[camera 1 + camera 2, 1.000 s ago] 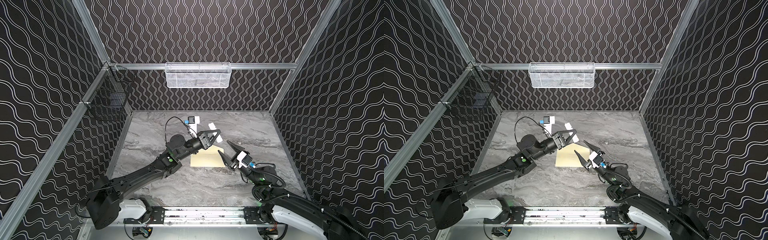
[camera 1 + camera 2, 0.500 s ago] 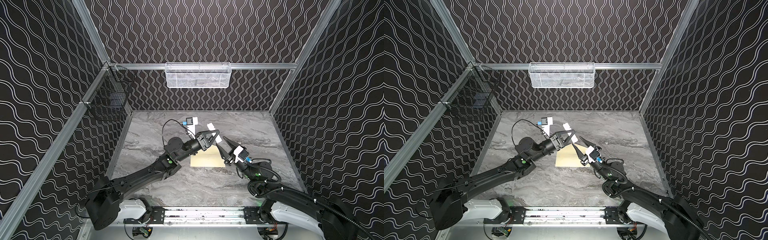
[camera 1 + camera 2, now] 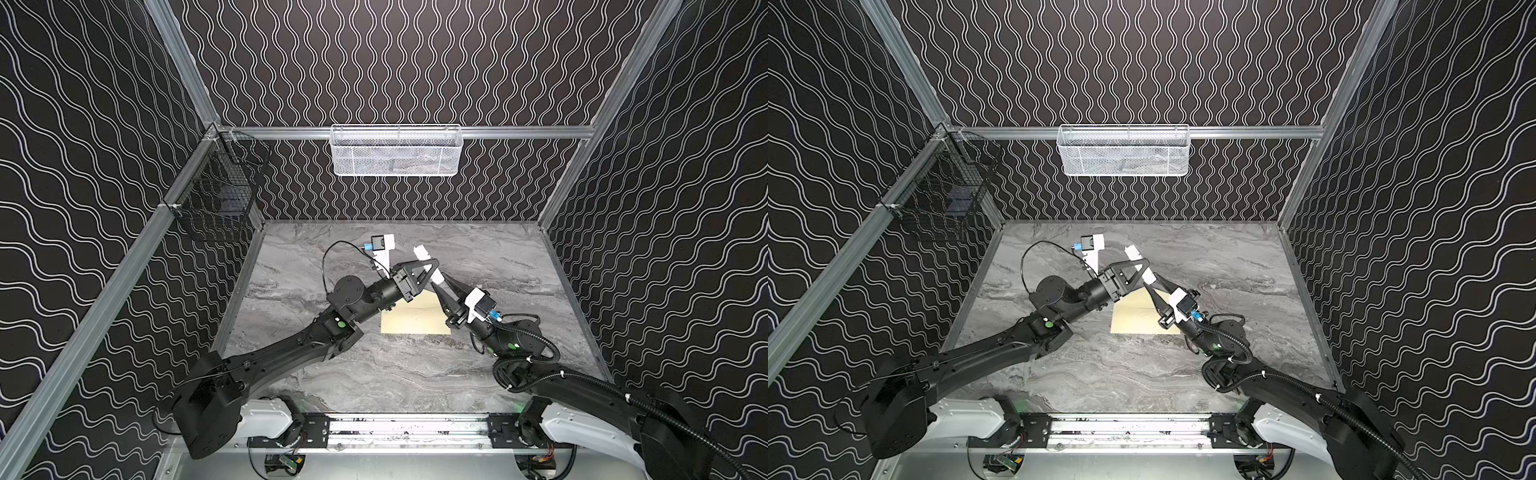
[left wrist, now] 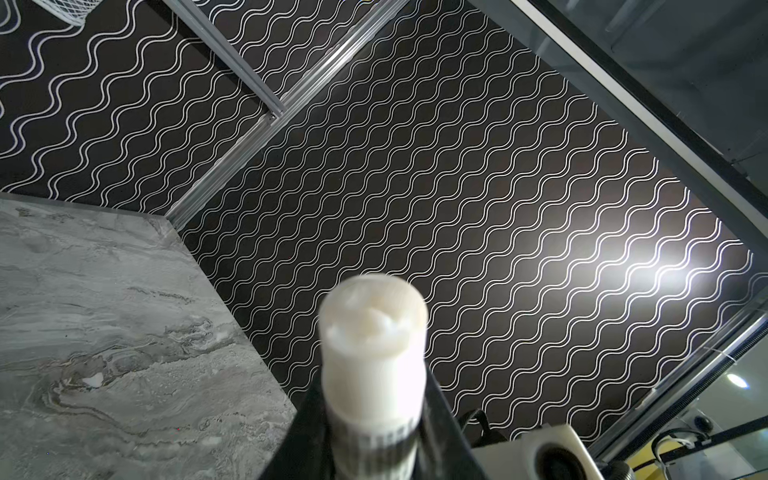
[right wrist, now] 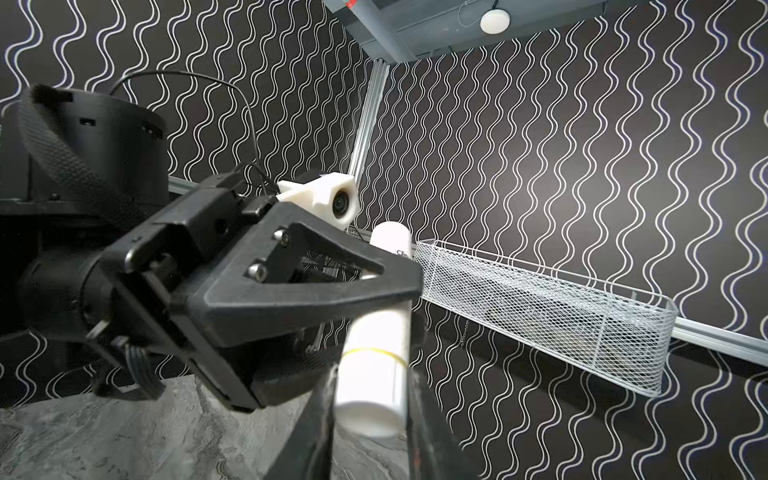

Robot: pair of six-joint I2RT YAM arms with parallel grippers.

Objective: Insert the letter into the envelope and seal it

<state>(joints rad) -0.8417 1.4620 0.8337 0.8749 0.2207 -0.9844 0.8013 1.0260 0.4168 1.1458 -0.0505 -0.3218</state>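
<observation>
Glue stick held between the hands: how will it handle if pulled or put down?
Probably rigid: the glue stick runs straight from left hand to right hand, no sag. Smooth round barrel may slip or twist under a pull. Laid on the marble table, it would likely roll.

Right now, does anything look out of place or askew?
Nothing spilled or damaged. One oddity: the white stick is tilted in mid-air, clamped by both the left gripper and the right gripper; the envelope lies flat.
</observation>
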